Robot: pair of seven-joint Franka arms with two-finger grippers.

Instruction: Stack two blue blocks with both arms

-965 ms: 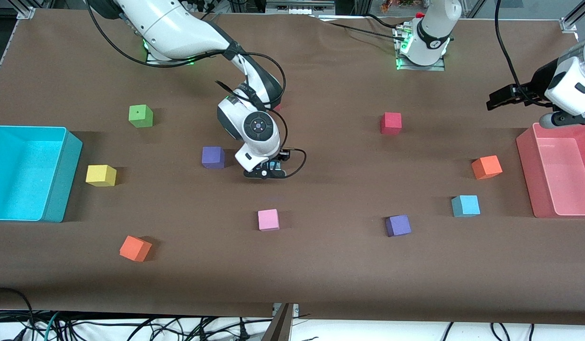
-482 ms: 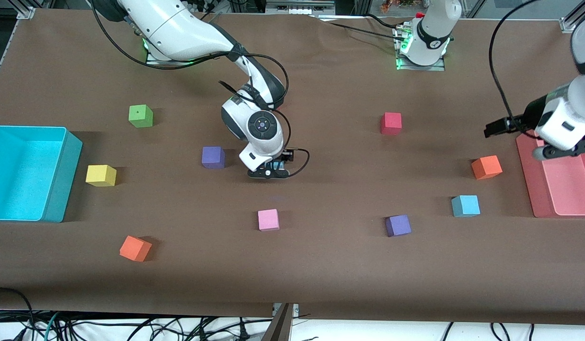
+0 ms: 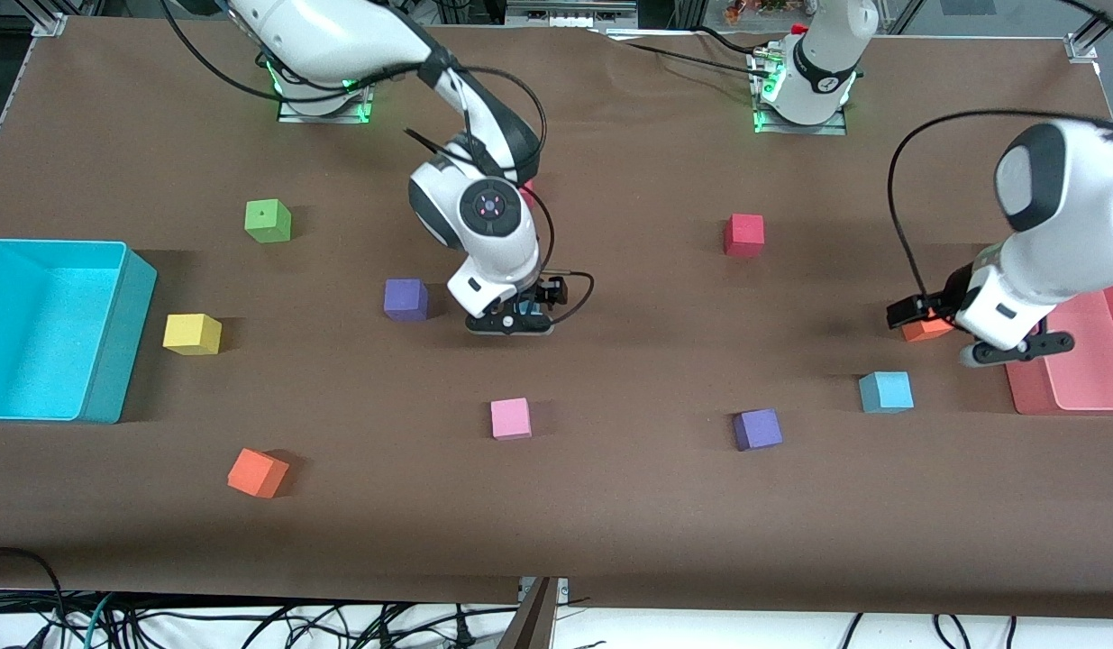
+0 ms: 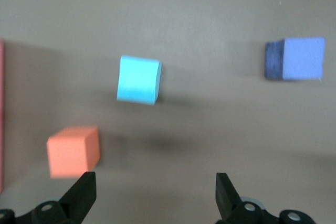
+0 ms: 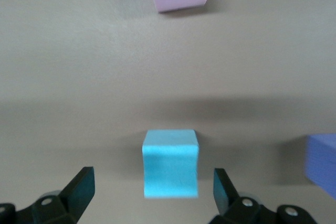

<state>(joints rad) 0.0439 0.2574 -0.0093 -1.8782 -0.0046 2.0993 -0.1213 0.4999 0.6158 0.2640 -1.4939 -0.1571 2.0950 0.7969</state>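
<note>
Brown-covered counter (image 3: 610, 505), two arm bases along its upper edge, coloured foam cubes scattered across it.

Right end effector (image 3: 511, 322) was raised over the middle of the counter, fingers (image 5: 79, 187) spread wide. One blue block (image 5: 170, 170) sat on the counter well below those fingers, not touched by either (front view showed only a sliver of cyan under the wrist). A purple cube (image 3: 405, 299) lay just beside it toward the right arm's end; a pink cube (image 3: 511, 418) lay nearer the front camera.

Left end effector (image 3: 1016, 347) hung over the counter at the left arm's end, beside the pink bin (image 3: 1029, 392), fingers (image 4: 81, 192) spread and holding nothing. It partly covered an orange cube (image 3: 925, 329) in the front view. The second blue block (image 3: 885, 392) rested on the counter near it, somewhat nearer the front camera than the orange cube, untouched. The left wrist view showed that block (image 4: 138, 80) ahead of the open fingers, with the orange cube (image 4: 73, 150) close by.

Another purple cube (image 3: 757, 429) lay near the second blue block, toward the middle of the counter. The two blue blocks were well apart, not stacked.

Also noted: red cube (image 3: 743, 234), green cube (image 3: 268, 221), yellow cube (image 3: 192, 333), a second orange cube (image 3: 258, 472), and a cyan bin (image 3: 114, 342) at the right arm's end.
</note>
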